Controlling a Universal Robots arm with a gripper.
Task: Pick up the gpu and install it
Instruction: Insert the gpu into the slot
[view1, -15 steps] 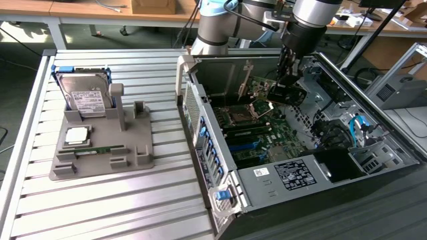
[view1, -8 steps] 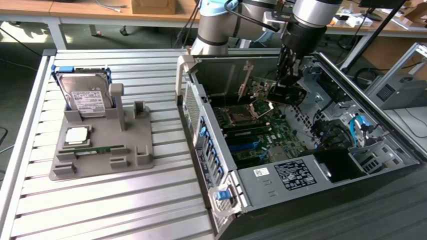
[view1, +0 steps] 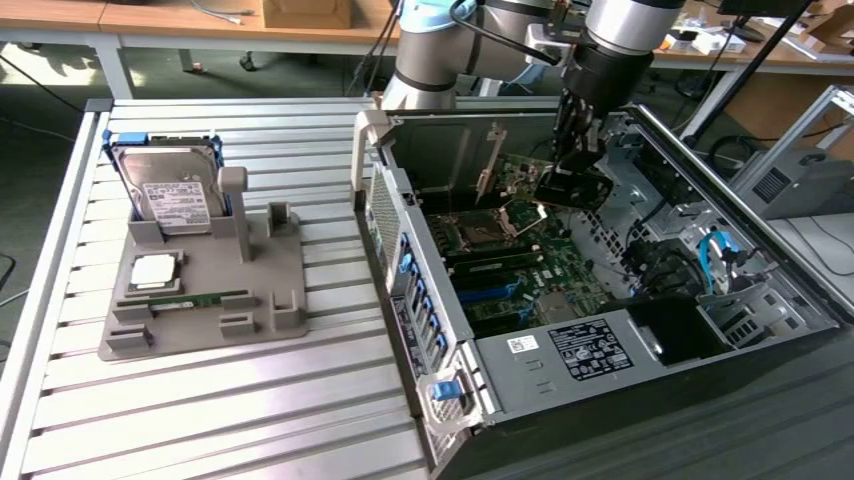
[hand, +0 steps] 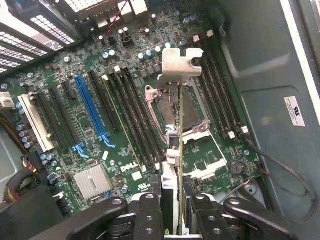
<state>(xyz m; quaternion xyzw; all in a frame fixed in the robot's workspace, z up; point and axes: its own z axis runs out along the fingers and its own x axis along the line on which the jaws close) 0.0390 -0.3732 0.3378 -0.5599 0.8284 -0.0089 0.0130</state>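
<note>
The gripper (hand: 172, 200) is clamped on the gpu (hand: 179, 120), holding it edge-on above the motherboard (hand: 125, 45) inside the open computer case (view1: 534, 372). The card's metal bracket (hand: 181, 64) hangs over the processor socket (hand: 197, 107). Black memory slots (hand: 132, 115) run alongside, with a blue slot (hand: 90, 107) further off. On the slatted worktop (view1: 200, 420), well apart, a grey holder (view1: 274, 290) carries a hard drive (view1: 171, 195) and a memory stick (view1: 200, 299).

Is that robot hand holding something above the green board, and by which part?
Yes: a thin flat graphics card, seen edge-on. The hand pinches its two faces at the end opposite its silver metal bracket.
</note>
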